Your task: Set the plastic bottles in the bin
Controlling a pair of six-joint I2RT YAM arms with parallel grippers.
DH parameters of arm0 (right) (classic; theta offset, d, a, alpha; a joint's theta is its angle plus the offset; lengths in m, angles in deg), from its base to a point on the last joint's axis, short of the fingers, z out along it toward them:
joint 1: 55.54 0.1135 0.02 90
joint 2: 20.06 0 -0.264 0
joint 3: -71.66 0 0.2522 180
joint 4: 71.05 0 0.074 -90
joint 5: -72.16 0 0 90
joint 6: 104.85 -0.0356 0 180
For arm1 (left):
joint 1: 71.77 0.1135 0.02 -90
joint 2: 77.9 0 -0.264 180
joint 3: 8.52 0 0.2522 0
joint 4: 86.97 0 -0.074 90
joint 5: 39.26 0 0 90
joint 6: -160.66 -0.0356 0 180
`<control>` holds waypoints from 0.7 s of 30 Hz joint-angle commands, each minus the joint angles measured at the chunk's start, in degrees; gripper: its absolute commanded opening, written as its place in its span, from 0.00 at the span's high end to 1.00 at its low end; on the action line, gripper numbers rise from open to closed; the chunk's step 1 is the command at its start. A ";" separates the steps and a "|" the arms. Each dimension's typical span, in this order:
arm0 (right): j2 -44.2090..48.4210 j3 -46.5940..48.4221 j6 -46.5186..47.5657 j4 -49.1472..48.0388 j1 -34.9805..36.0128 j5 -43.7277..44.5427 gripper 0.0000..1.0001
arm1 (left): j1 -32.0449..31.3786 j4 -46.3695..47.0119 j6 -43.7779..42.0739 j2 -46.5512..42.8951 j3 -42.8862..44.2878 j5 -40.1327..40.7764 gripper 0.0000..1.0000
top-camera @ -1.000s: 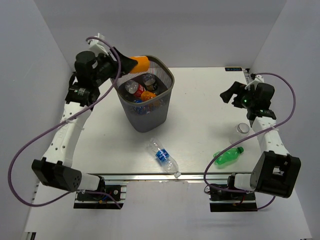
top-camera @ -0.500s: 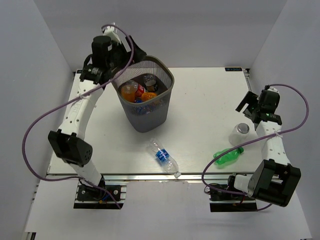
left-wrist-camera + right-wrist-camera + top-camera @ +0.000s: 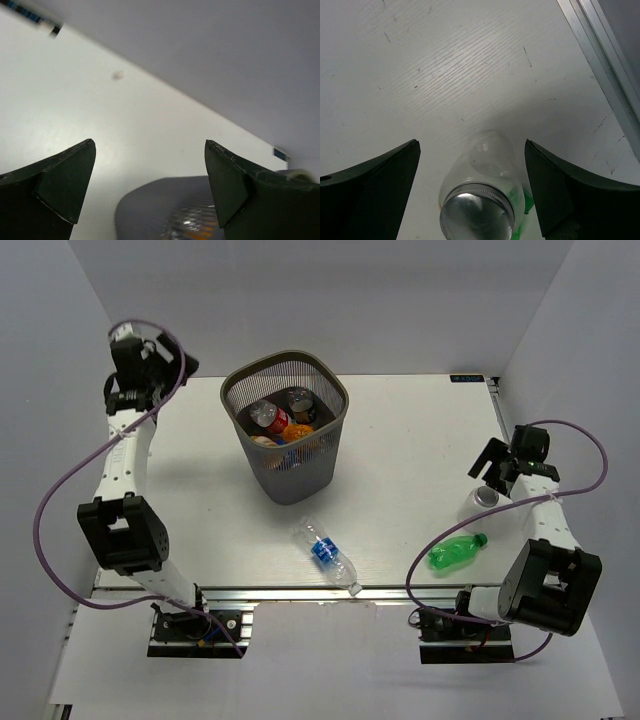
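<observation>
The left gripper [image 3: 168, 362], jaws spread and empty, has swung away left of the bin [image 3: 285, 365], its orange bottle [image 3: 264, 441] now inside, while the right gripper [image 3: 487, 462], also spread, has dropped over the clear jar-like bottle [image 3: 479, 197] well right of the bin, likely next.

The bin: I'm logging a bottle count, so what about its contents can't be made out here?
Top external: lower bottles in the bin lie under the upper ones, so no exact count.
Left wrist: only its blurred side, with some orange showing through the mesh, cut by the bottom edge.
Right wrist: bin not in view.
</observation>
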 commanded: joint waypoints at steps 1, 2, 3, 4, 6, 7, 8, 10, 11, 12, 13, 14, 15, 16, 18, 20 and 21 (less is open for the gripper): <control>-1.83 1.43 -0.40 1.79 -0.28 2.37 0.11 | 1.81 3.05 2.79 -5.57 -12.67 3.22 0.02; -2.61 1.44 -0.40 2.32 -0.28 2.46 0.11 | 2.53 4.62 3.58 -7.15 -15.40 2.44 0.02; -2.88 1.52 -0.40 2.58 -0.28 2.55 0.11 | 3.66 5.25 4.02 -7.77 -19.78 1.99 0.02; -2.97 1.44 -0.58 2.67 -0.28 2.46 0.11 | 4.11 5.60 4.20 -8.21 -21.57 1.55 0.02; -3.06 1.26 -0.75 3.29 -0.28 1.76 0.11 | 4.99 4.91 3.76 -8.92 -23.86 1.46 0.02; -2.97 0.91 -1.19 3.55 -0.28 1.58 0.11 | 5.17 4.21 3.67 -9.01 -25.09 1.90 0.02; -2.54 -0.13 -1.46 3.73 -0.28 1.41 0.10 | 5.26 3.42 3.06 -9.01 -25.53 2.51 0.02; -1.92 -1.81 -1.55 2.85 -0.28 -0.26 0.11 | 5.26 3.67 2.88 -9.36 -27.46 4.53 0.02; -1.83 -2.42 -1.81 2.76 -0.28 -0.26 0.11 | 5.26 4.37 2.53 -9.36 -28.08 4.54 0.02; -1.83 -2.95 -1.90 3.02 -0.28 -0.18 0.11 | 5.34 4.20 2.53 -9.10 -28.35 4.62 0.02; -1.74 -3.04 -1.98 3.29 -0.28 -0.09 0.11 | 5.35 4.11 2.44 -9.01 -28.53 4.71 0.02; -1.57 -3.13 -2.25 3.46 -0.28 0.09 0.11 | 5.35 4.02 2.36 -8.83 -28.61 4.54 0.02; -1.31 -3.39 -2.25 3.73 -0.28 0.26 0.11 | 5.26 3.85 2.35 -8.75 -28.62 4.54 0.02; -1.04 -3.57 -2.16 3.99 -0.28 0.35 0.11 | 5.34 3.76 2.27 -8.48 -28.62 4.62 0.02; -0.34 -4.01 -2.16 3.99 -0.28 0.70 0.12 | 5.26 3.76 2.27 -8.39 -28.70 4.54 0.02; -0.16 -3.92 -2.16 3.82 -0.28 0.53 0.16 | 5.34 3.41 2.09 -8.22 -29.05 4.71 0.02; -0.16 -3.75 -2.07 3.82 -0.28 -0.08 0.19 | 5.26 3.41 2.09 -8.13 -29.14 4.89 0.02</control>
